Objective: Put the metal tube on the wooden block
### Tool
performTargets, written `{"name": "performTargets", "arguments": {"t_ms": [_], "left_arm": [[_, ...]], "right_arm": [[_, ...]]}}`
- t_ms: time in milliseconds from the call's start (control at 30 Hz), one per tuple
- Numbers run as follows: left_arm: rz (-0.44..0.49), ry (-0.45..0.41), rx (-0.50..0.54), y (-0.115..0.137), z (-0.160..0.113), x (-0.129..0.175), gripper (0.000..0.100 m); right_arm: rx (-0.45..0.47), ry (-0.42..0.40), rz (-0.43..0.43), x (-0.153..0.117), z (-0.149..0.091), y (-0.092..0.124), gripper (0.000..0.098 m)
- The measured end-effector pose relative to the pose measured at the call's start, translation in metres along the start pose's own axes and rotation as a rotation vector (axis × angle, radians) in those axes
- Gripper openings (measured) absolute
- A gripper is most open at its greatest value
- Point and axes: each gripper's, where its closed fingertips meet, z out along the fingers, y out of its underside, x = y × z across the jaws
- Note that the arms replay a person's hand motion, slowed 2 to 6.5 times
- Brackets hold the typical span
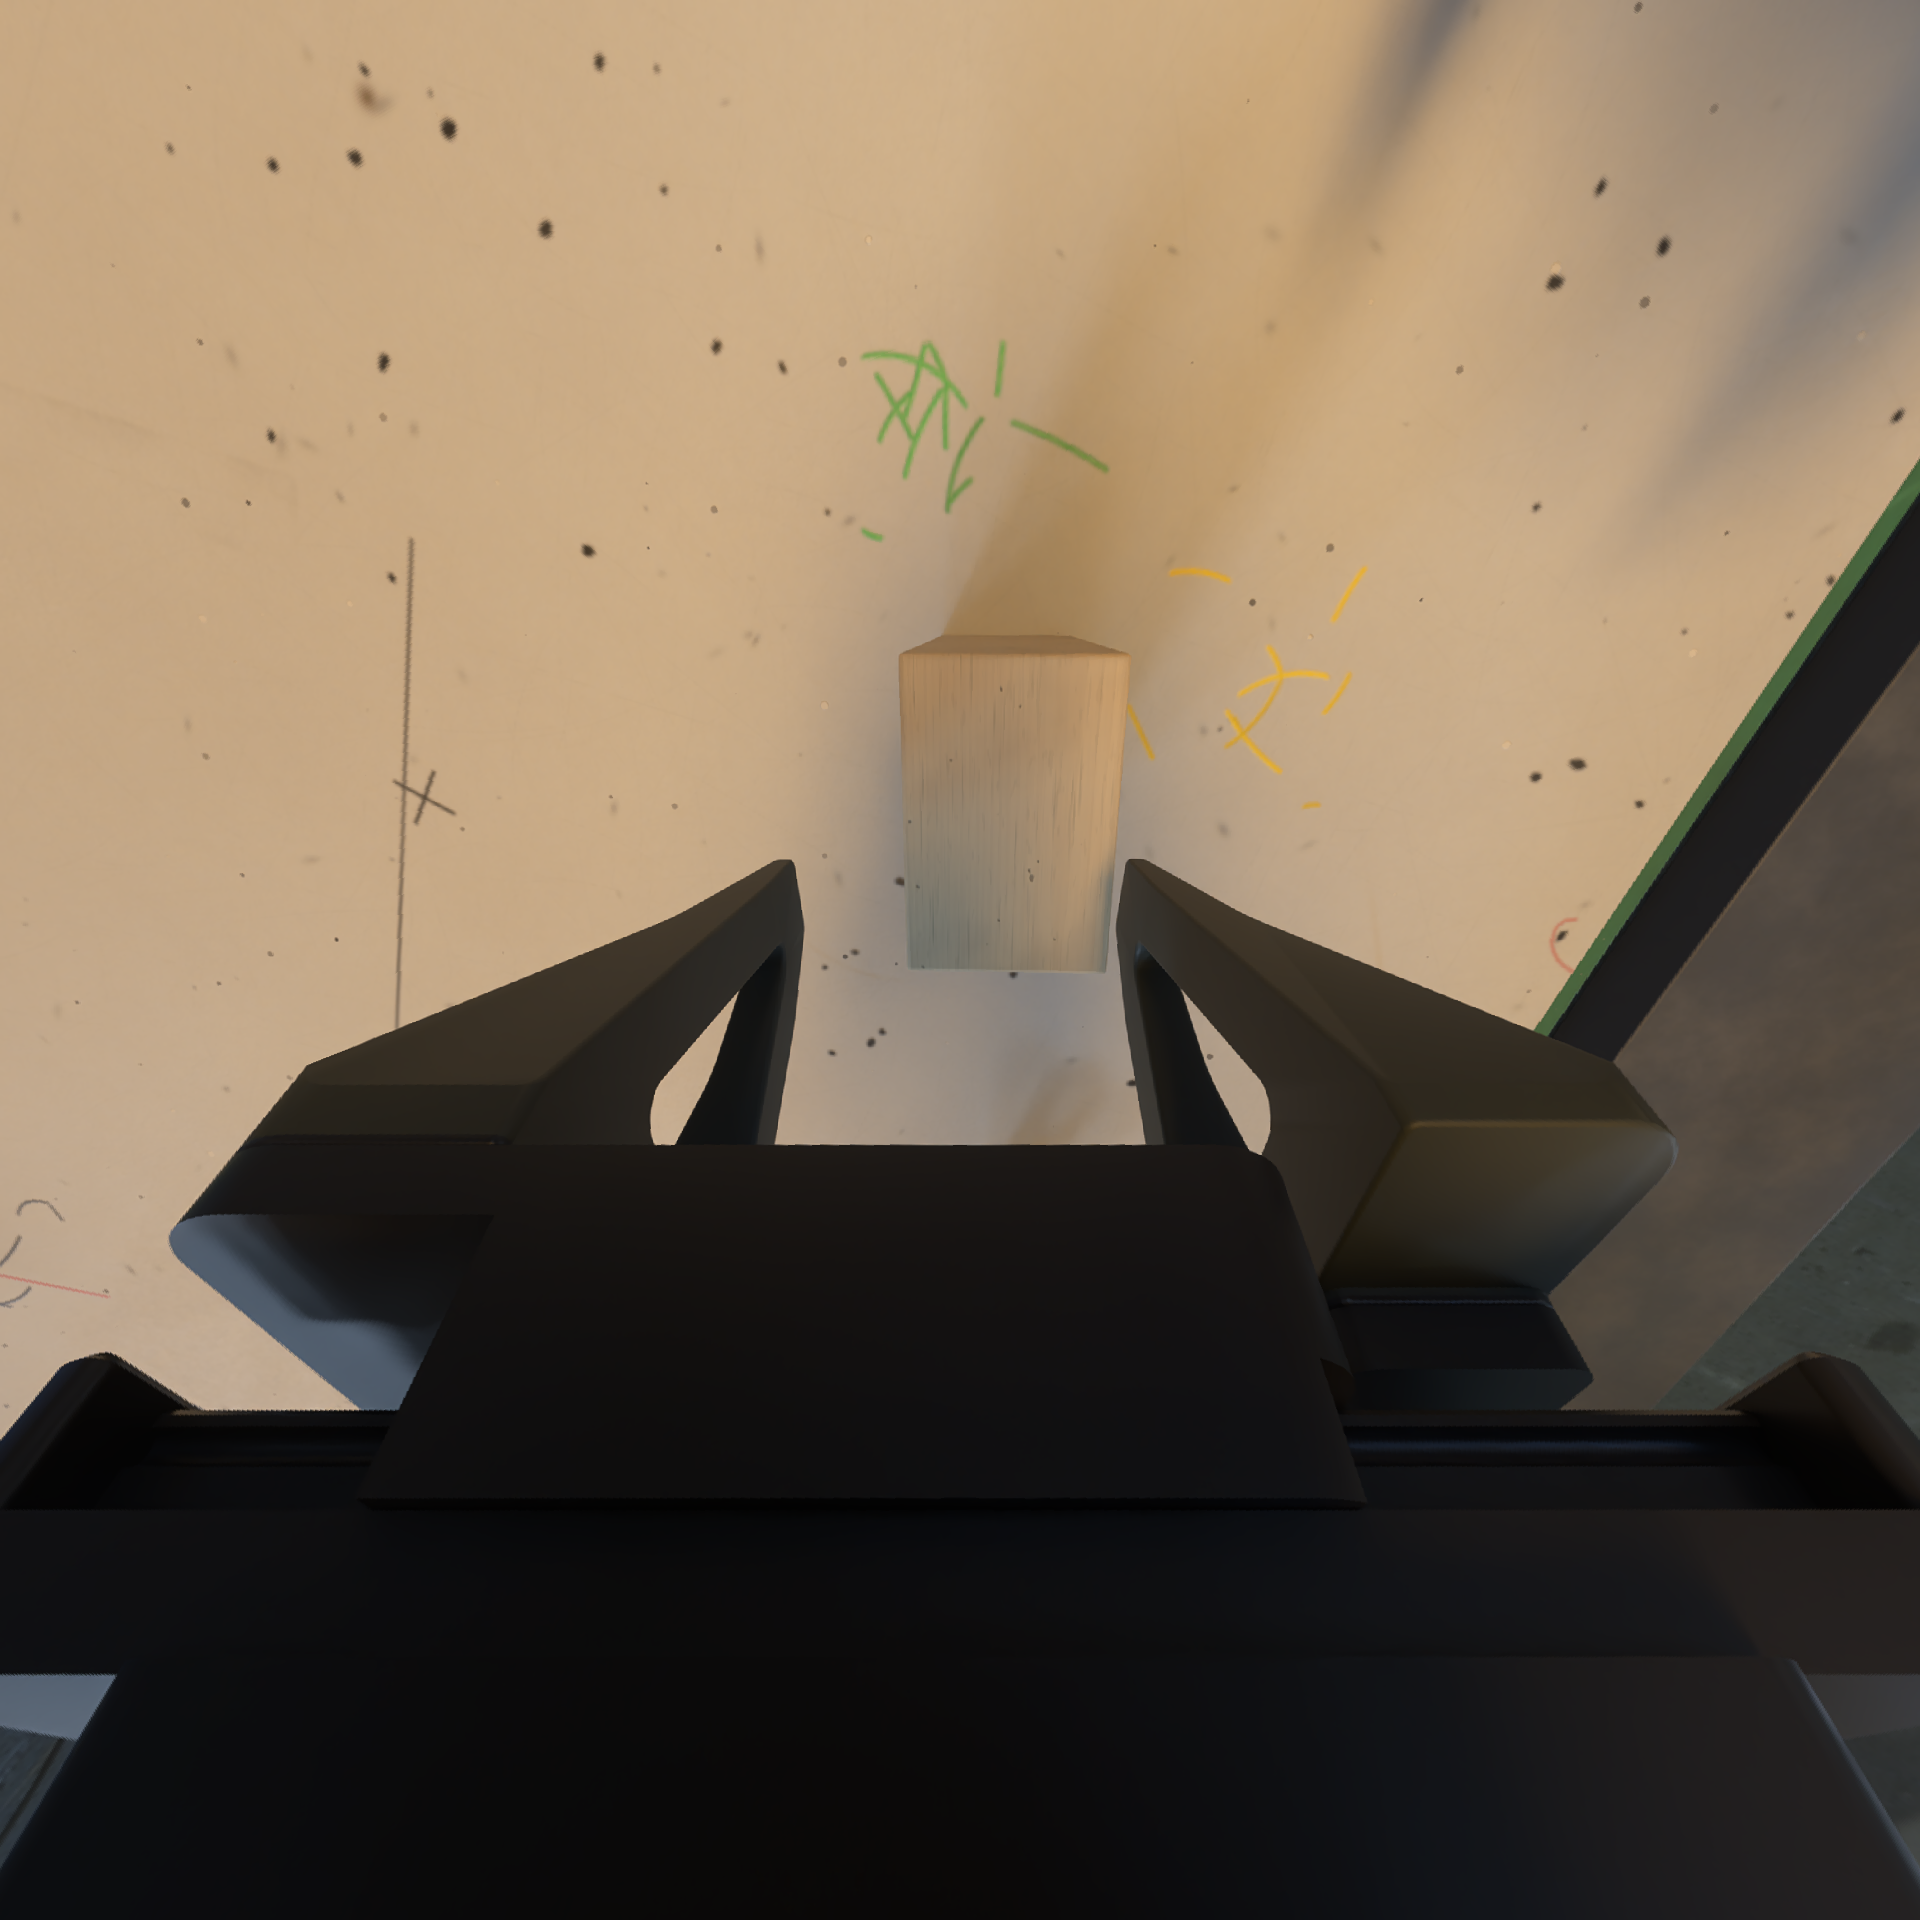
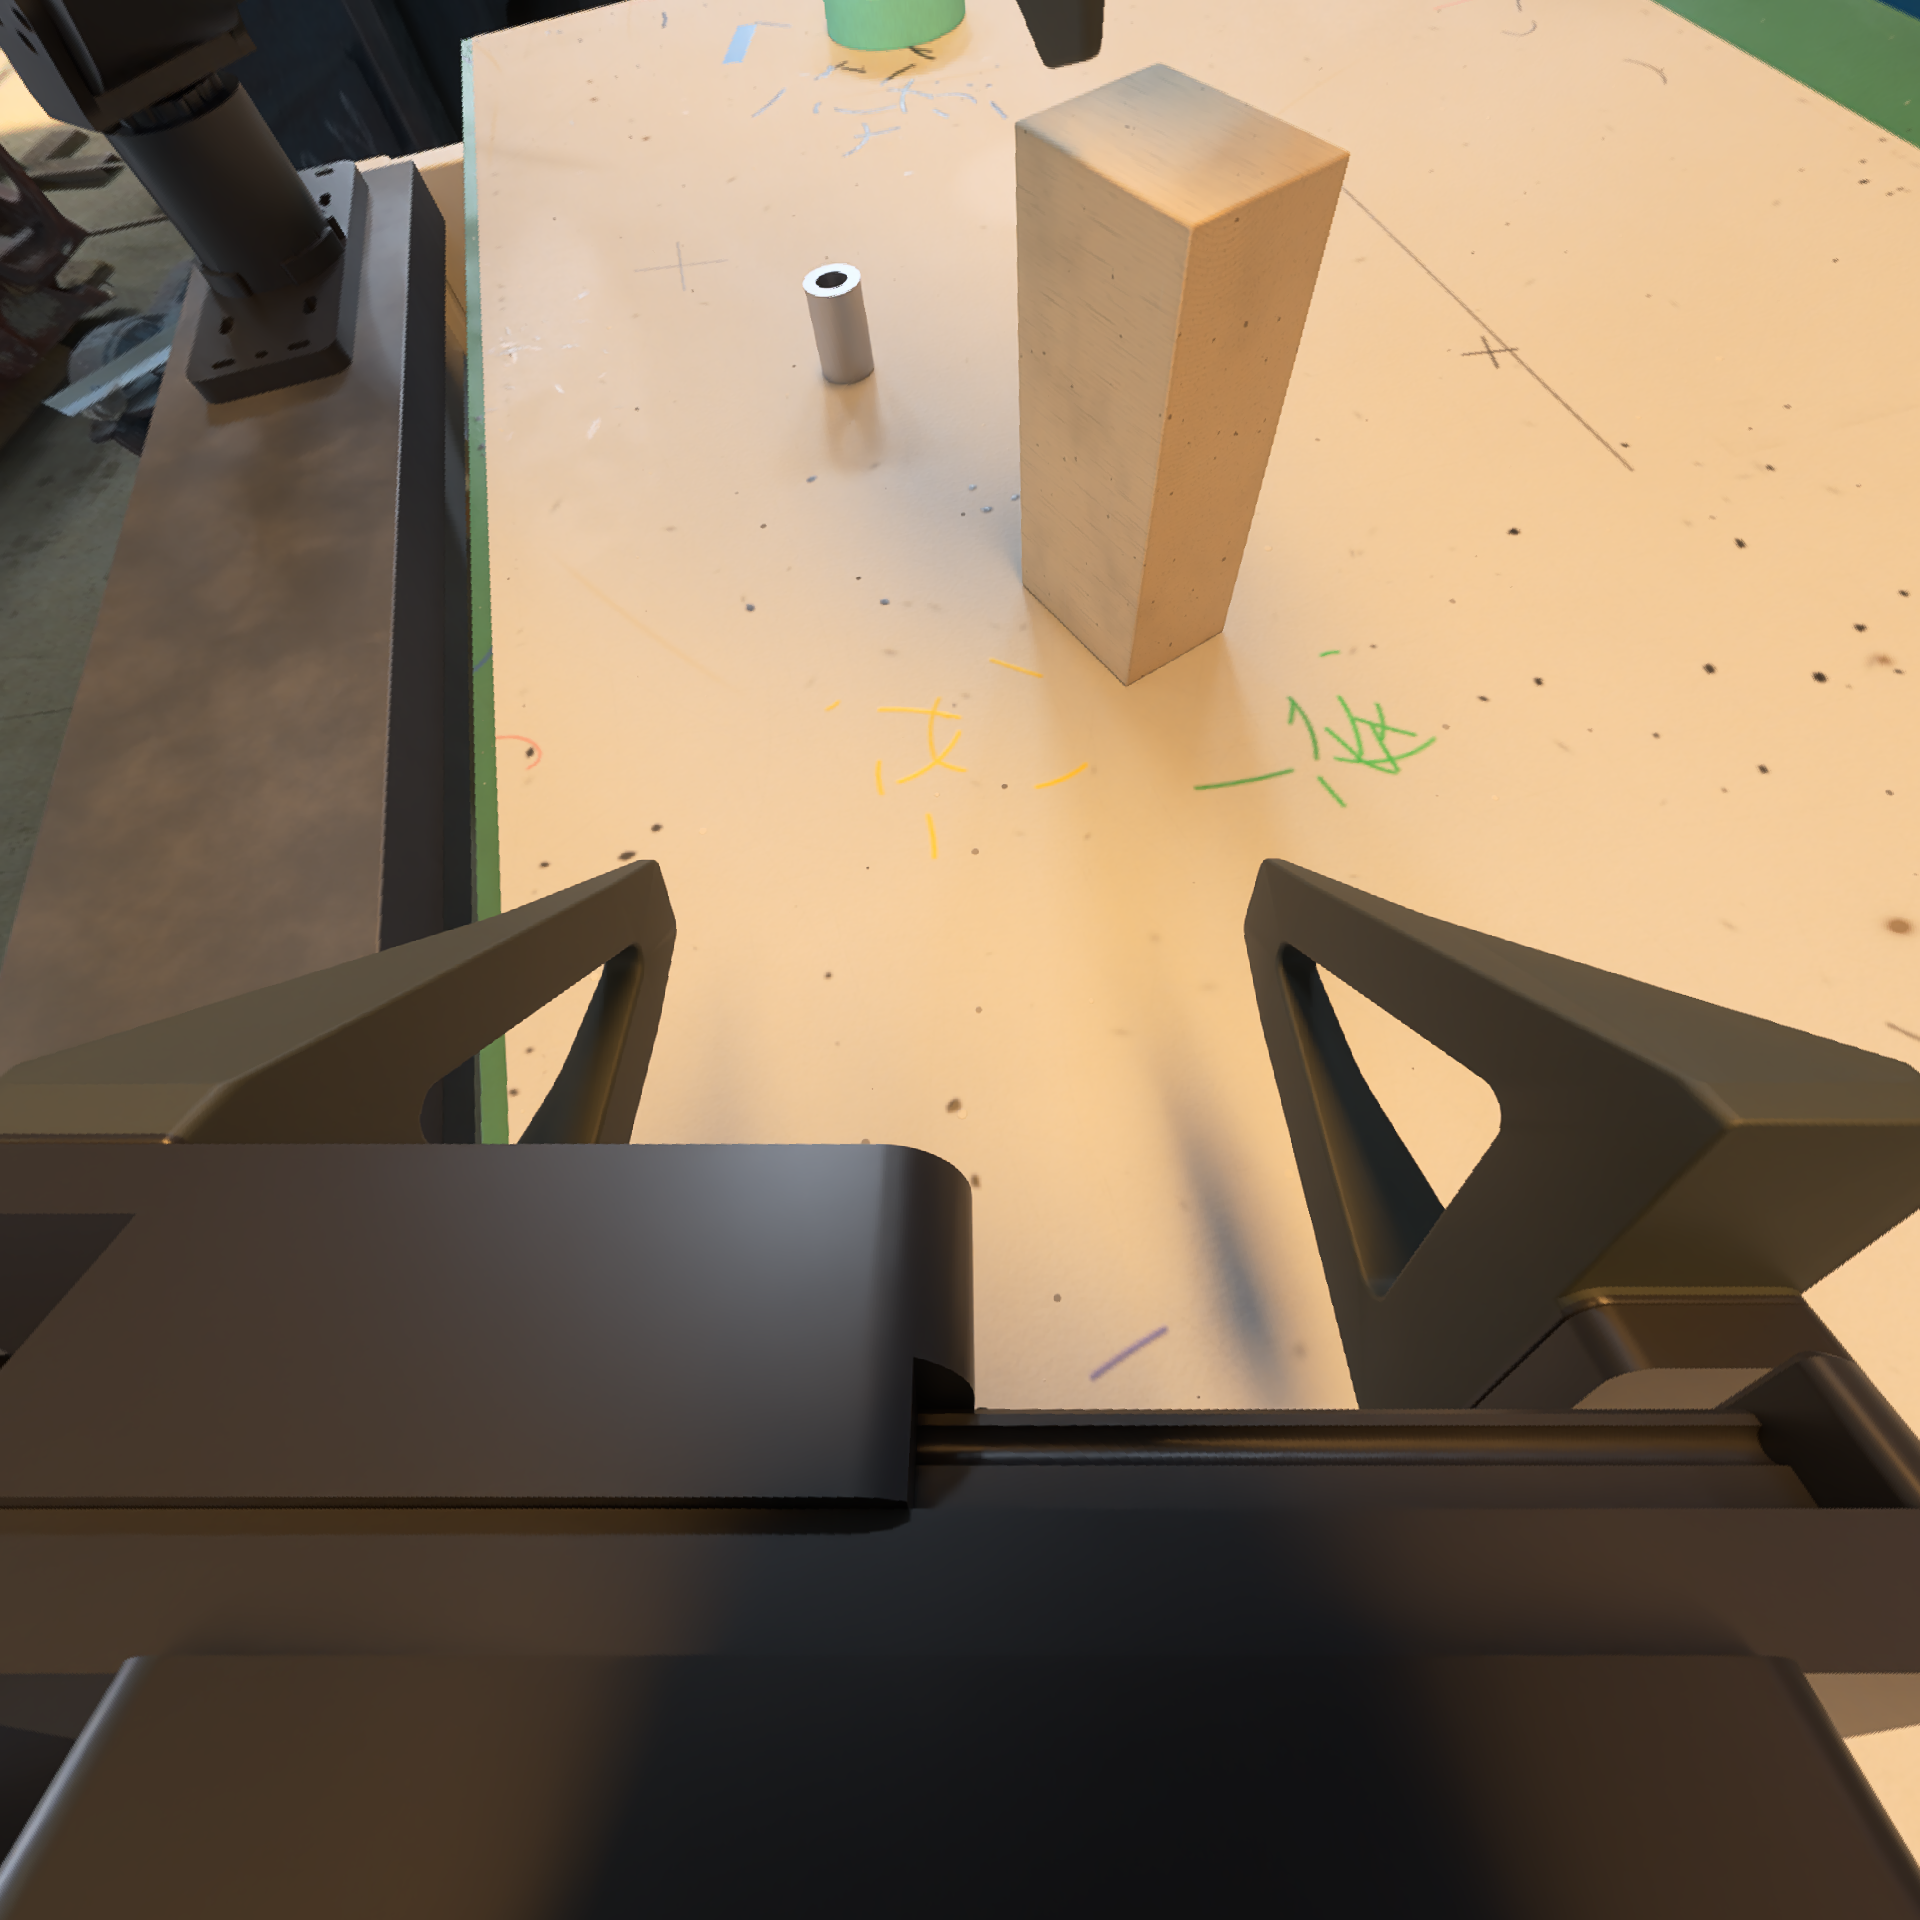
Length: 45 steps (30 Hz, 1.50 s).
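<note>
A tall pale wooden block (image 2: 1164, 364) stands upright on the tan table (image 2: 1558, 623). A small metal tube (image 2: 840, 324) stands upright to the block's left, apart from it. My right gripper (image 2: 958, 873) is open and empty, well short of both, low over the table. My left gripper (image 1: 961, 873) is open and empty; its fingertips (image 1: 795, 904) are still above the block (image 1: 1013, 810), not yet down around it. One dark tip of the left gripper (image 2: 1065, 31) shows above the block in the right wrist view. The tube is out of the left wrist view.
A green cylinder-like object (image 2: 894, 21) sits at the table's far end. An arm's base (image 2: 260, 239) stands on a brown side board to the left. The table's green-trimmed edge (image 1: 1766, 727) runs close on the left. Pen scribbles and specks mark the table top.
</note>
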Motion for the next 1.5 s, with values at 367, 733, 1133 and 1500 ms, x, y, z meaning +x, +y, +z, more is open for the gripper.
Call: {"name": "performTargets", "arguments": {"t_ms": [367, 733, 1133, 1500], "left_arm": [[0.027, -0.037, 0.051, 0.041, -0.027, 0.001, 0.057], [0.076, 0.007, -0.032, 0.115, -0.008, 0.015, 0.057], [0.144, 0.023, -0.075, 0.163, 0.019, 0.023, 0.054], [0.186, 0.030, -0.095, 0.175, 0.034, 0.022, 0.052]], "right_arm": [[0.001, -0.004, -0.003, -0.001, 0.000, 0.000, 0.0940], [0.000, -0.004, -0.008, -0.002, 0.000, -0.002, 0.0940], [-0.004, -0.010, -0.027, -0.007, 0.004, -0.004, 0.0940], [-0.011, -0.016, -0.036, -0.010, 0.008, -0.005, 0.0940]]}}
